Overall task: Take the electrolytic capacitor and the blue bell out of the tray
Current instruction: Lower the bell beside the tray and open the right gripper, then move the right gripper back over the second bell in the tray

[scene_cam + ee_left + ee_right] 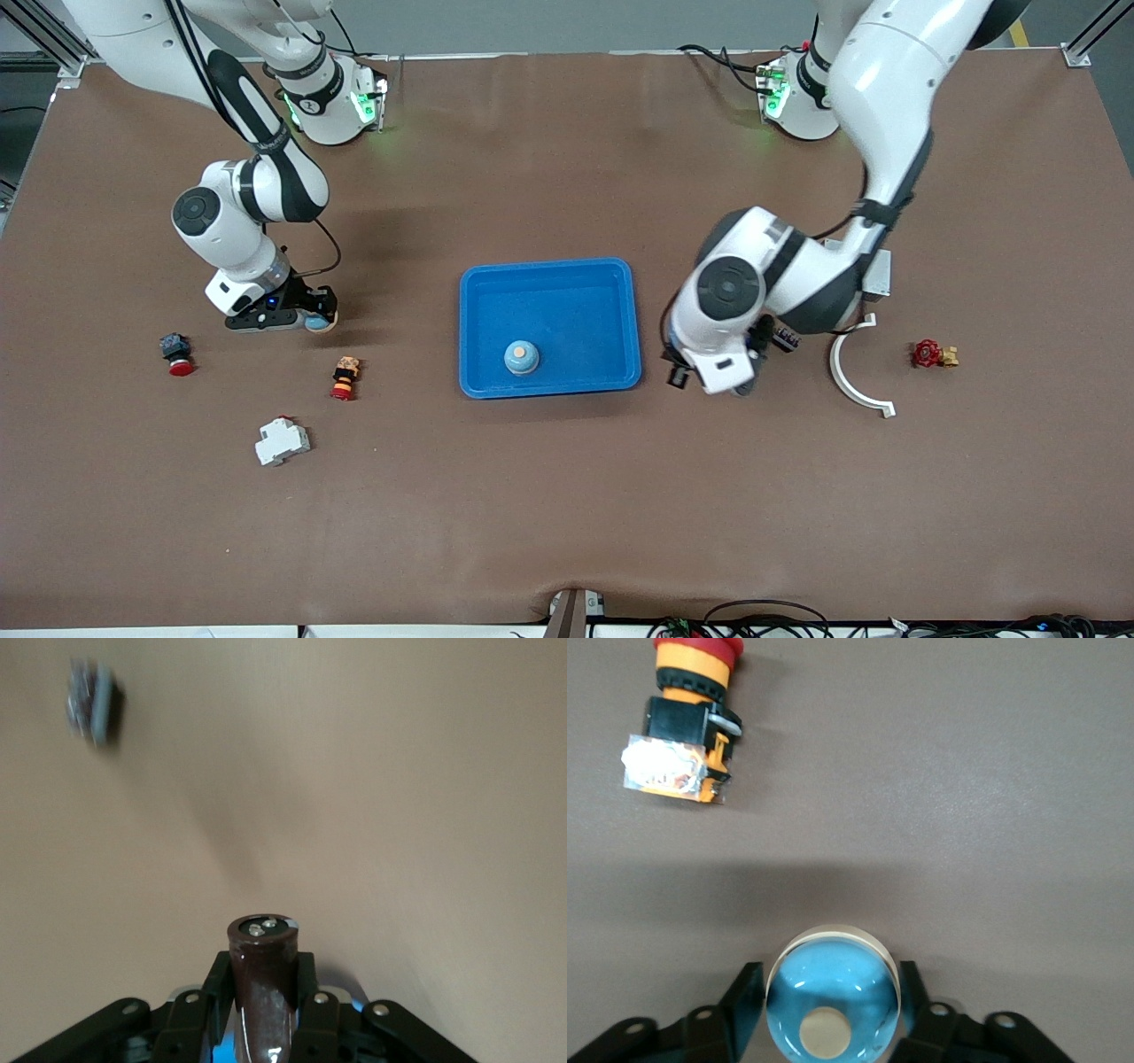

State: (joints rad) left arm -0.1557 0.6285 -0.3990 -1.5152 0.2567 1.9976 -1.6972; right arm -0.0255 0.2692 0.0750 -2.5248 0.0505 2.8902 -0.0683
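We see the capacitor (262, 988), a dark brown cylinder with 2 silver terminals on its end, clamped between the fingers of the left gripper (263, 1019). In the front view that gripper (751, 377) is raised over the table (567, 496) just beside the blue tray (549, 327), toward the left arm's end, and the capacitor itself is hidden under the wrist; only the left wrist view shows it.

We count 2 bells. 1 bell (521, 357), blue with a pale button on top, stands inside the tray, in the part nearer the front camera; it is the tray's only content. The 2nd bell (833, 997), the same blue with a cream button, is between the fingers of the right gripper (833, 1010), which are opening. The front view shows just a sliver of this bell (317, 321) at the right gripper (306, 317), low over the table toward the right arm's end.

Near that gripper lie 2 red push buttons: 1 with an orange collar (345, 377), which the right wrist view also shows (687, 726), and 1 with a dark body (176, 353). A white breaker (282, 440) lies nearer the front camera than both.

Toward the left arm's end we see 1 white curved bracket (852, 372), 1 red valve (932, 354) and 1 small dark part (785, 338) beside the left wrist. The left wrist view also shows a blurred grey and black object (93, 702).
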